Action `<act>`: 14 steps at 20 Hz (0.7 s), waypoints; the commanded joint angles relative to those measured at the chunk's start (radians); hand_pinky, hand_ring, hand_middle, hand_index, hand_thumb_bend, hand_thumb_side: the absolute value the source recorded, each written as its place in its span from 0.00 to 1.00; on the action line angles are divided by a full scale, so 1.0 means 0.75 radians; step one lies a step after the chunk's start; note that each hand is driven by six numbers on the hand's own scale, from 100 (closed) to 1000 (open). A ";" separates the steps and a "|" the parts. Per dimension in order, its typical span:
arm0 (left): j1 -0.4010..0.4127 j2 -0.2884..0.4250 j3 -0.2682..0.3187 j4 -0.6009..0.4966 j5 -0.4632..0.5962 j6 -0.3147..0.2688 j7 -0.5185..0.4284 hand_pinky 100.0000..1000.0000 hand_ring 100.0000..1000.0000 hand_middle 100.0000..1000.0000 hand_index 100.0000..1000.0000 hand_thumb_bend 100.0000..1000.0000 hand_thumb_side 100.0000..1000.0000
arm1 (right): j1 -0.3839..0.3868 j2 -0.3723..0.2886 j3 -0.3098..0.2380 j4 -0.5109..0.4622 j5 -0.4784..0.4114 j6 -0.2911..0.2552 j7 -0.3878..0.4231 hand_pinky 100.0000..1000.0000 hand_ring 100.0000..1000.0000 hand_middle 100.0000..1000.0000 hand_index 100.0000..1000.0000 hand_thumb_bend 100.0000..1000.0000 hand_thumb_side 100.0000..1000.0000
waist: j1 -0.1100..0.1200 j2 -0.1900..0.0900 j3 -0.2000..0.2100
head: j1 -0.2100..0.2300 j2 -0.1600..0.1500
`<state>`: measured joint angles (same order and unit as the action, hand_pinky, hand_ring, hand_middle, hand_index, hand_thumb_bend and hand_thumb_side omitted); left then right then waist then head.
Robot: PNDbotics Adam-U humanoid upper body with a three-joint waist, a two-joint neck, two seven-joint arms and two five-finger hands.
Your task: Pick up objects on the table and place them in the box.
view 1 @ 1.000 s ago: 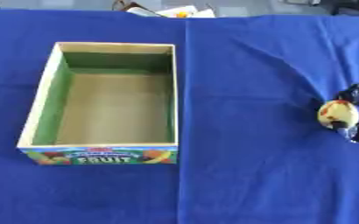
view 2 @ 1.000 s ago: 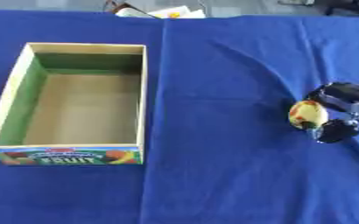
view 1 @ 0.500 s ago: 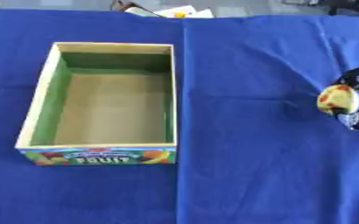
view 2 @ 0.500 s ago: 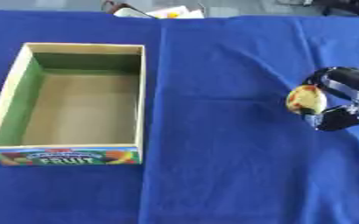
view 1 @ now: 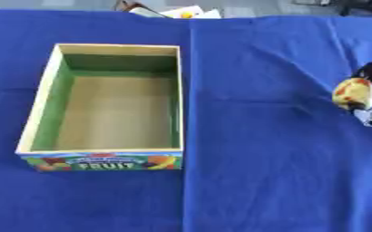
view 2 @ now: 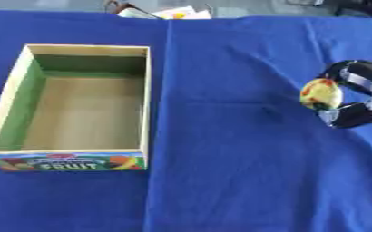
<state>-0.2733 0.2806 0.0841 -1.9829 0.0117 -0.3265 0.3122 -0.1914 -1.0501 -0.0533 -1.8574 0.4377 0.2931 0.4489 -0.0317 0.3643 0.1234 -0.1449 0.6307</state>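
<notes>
A yellow-red fruit is pinched in the right hand's curled fingers at 3 o'clock, over the blue cloth. The box is seen well apart at 9 o'clock, with papers at 12.

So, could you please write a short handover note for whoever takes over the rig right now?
Right hand: at the right edge of the view, fingers curled round a yellow and red fruit-like object, over the blue cloth.
Left hand: not in view.
Box: open, on the left of the table, labelled FRUIT on its near side, nothing inside it.
Done: the object is in the hand.
Left: carry it left across the cloth to the box and release it inside. No other loose objects show on the cloth.
</notes>
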 commanded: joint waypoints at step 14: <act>-0.010 0.025 -0.003 -0.023 0.007 0.002 -0.009 0.58 0.81 0.84 0.89 0.00 1.00 | -0.289 -0.103 0.004 -0.174 0.003 -0.036 -0.033 0.80 0.75 0.65 0.65 0.00 0.12 | -0.008 -0.045 0.018 | -0.020 -0.002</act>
<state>-0.2732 0.2806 0.0838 -1.9829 0.0132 -0.3245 0.3088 -0.3936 -1.0816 -0.0451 -1.9642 0.4311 0.2688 0.4191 -0.0389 0.3553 0.1385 -0.1552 0.6309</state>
